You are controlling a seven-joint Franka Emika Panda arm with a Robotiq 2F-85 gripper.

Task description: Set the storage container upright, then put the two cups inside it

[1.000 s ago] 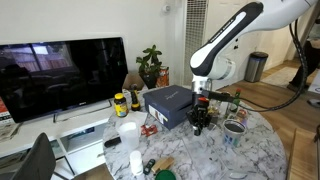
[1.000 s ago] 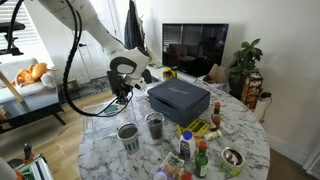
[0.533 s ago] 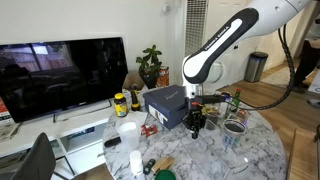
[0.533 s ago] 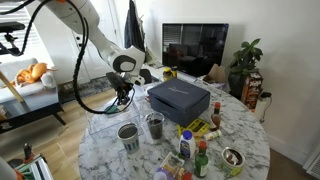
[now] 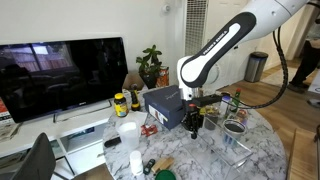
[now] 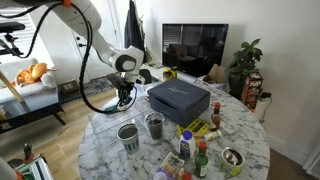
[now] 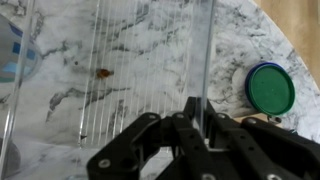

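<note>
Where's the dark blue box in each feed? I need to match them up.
In an exterior view: dark blue box at centre.
In an exterior view: just right of centre.
Wrist view: not in it.
Shared landmark: television, in both exterior views.

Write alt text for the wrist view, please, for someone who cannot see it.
The black end effector, shut, grips the wall of a clear ribbed storage container; the marble table shows through it. A round green lid sits at right.

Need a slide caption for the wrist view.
Gripper shut on an edge of the clear storage container, marble table showing through, green lid beside it.
</note>
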